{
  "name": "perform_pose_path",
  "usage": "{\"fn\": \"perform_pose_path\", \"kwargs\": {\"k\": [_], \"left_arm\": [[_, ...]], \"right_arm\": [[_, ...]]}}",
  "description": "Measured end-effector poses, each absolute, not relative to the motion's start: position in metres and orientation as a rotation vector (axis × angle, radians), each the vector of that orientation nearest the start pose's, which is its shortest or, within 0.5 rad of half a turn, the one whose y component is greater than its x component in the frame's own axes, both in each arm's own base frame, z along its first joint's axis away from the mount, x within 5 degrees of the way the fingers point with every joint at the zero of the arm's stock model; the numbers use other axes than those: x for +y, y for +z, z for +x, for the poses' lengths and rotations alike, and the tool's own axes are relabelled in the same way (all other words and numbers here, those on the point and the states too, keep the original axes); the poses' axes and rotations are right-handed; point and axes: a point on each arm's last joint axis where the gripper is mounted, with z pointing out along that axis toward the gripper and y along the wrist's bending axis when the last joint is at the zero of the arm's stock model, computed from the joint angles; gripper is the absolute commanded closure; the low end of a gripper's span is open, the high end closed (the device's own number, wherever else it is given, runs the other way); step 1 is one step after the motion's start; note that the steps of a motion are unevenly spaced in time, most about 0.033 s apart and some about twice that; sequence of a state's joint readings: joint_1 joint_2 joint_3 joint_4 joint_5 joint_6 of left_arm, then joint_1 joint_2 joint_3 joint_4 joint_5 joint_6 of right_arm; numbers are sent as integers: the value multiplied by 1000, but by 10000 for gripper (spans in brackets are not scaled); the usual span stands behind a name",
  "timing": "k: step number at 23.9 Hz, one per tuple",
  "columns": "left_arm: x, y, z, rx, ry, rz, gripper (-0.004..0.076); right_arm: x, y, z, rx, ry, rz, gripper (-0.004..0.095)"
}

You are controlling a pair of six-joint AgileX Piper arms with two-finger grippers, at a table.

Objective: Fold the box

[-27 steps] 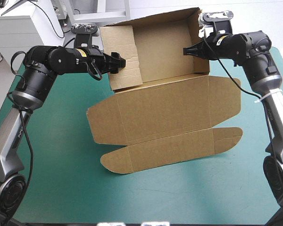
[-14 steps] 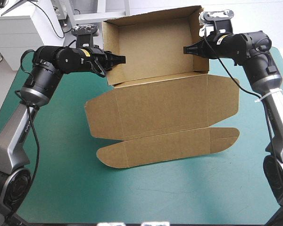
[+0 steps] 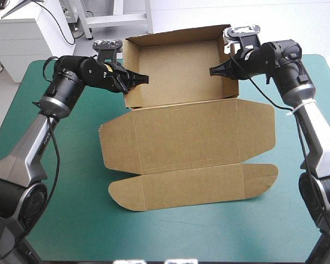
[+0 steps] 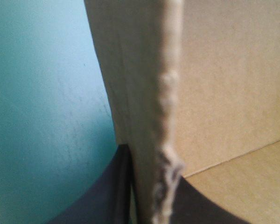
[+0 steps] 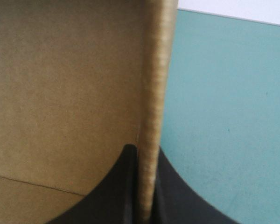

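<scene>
Both jaws grip opposite walls of the box (image 3: 176, 74).

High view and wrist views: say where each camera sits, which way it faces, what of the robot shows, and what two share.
High view: above and behind the robot, facing forward and down at the box held above the table; both arms, left hand and right hand show.
Left wrist view: on the left wrist, facing along its hand at the box's wall; its black fingers show.
Right wrist view: likewise, at the opposite wall, fingers showing.
Shared: both wrist views show a clamped wall edge.
</scene>
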State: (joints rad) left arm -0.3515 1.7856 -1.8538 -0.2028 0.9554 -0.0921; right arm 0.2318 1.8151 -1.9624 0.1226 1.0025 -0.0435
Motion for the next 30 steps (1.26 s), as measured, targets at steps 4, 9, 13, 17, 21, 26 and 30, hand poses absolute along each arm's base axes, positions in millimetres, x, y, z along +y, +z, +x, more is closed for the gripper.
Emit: {"fn": "perform_pose_path", "kwargs": {"k": [4, 9, 13, 17, 21, 26, 30], "left_arm": [[-159, 358, 386, 2507, -458, 261, 731], [-165, 316, 398, 2731, -403, 301, 731], [-165, 301, 404, 2820, -342, 328, 731], [-167, 291, 408, 2838, -309, 341, 731], [-172, 291, 408, 2815, -232, 383, 731], [-174, 285, 411, 2818, -245, 390, 696], [-175, 284, 411, 2807, -251, 456, 462]], "right_arm": [[104, 378, 403, 2473, 216, -333, 923], [111, 330, 418, 2680, 250, -335, 923], [115, 311, 423, 2750, 303, -283, 923], [116, 304, 426, 2775, 296, -243, 923], [118, 304, 425, 2774, 223, -257, 923], [117, 304, 425, 2774, 194, -260, 887], [117, 303, 425, 2772, 188, -299, 591]]}}
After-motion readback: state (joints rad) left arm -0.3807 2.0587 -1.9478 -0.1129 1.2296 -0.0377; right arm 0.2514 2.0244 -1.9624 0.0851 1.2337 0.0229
